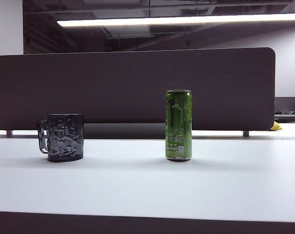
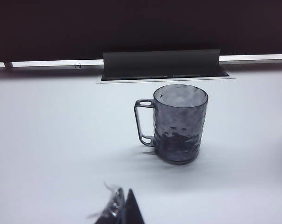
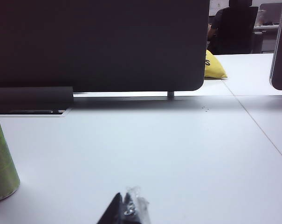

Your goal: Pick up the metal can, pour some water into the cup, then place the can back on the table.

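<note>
Exterior view: the metal can [image 1: 178,125] stands upright on the table [image 1: 137,190], right of centre. The cup [image 1: 64,137] stands well apart on the left, its handle turned away from the can. A dark partition [image 1: 132,87] closes the back of the desk. Neither arm appears here, and no water is visible.

Left wrist view: the cup [image 2: 180,123] is upright on the bare table [image 2: 47,140], mouth open, handle on the side. It looks translucent and rigid, and its wide base suggests it should stand steady under a pour. Only the dark tip of the left gripper [image 2: 122,210] shows at the frame edge, near nothing and holding nothing. Its fingers are closed together.

Right wrist view: a green sliver of the metal can [image 3: 2,163] sits at the frame edge, resting on the table [image 3: 178,154]. The right gripper [image 3: 127,210] shows as a single closed point, fingers together, empty, clear of the can. A yellow object [image 3: 214,66] lies far back beyond the partition.

Assessment: the can's wall is likely thin, smooth and slippery, and could dent under hard pressure. Its weight depends on its fill, which cannot be seen. A moderate squeeze across the mid-body, below the silver rim, seems the soundest hold, and the right gripper must first open.
</note>
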Tool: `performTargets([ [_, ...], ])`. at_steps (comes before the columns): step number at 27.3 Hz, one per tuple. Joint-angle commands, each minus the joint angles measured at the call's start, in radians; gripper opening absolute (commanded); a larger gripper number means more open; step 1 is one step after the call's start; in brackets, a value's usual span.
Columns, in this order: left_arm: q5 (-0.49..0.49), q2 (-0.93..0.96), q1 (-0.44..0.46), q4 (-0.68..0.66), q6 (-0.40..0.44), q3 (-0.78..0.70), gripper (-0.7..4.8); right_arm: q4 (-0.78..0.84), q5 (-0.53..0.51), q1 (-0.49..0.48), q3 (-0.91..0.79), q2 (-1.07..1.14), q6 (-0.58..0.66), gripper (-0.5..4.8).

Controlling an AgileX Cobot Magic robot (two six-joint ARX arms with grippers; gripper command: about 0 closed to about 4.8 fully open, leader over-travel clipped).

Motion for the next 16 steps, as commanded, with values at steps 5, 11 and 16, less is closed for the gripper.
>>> performTargets([
  [5, 0.000, 0.001, 0.002, 0.013, 0.000, 0.001, -0.05, 0.021, -0.001, 0.000, -0.002, 0.000, -0.003, -0.01],
  [11, 0.000, 0.001, -0.002, 0.013, 0.000, 0.001, -0.05, 0.021, -0.001, 0.001, -0.002, 0.000, -0.003, 0.00],
  [16, -0.018, 0.001, -0.104, 0.013, 0.000, 0.001, -0.05, 0.021, -0.036, 0.001, -0.002, 0.000, 0.009, 0.00],
])
